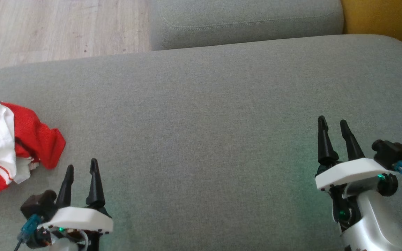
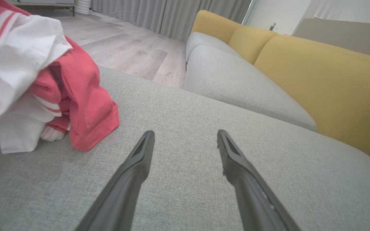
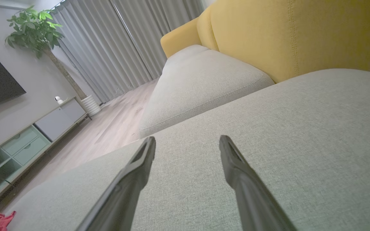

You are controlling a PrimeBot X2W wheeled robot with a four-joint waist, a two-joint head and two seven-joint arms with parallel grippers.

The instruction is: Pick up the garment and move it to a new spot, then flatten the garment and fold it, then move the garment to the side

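Crumpled garment (image 1: 10, 146) lies just left of the open left pincer (image 1: 81, 167).

Crumpled red-and-white fabric garment (image 1: 30, 132) cut by head view's left edge; left wrist view crops its top and left; right wrist view's corner leaves a red scrap.

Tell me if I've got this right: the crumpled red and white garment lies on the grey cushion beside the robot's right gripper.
Not quite. The head view shows the crumpled red and white garment lying on the grey cushion beside the left gripper, not the right gripper, which hangs far across the cushion.
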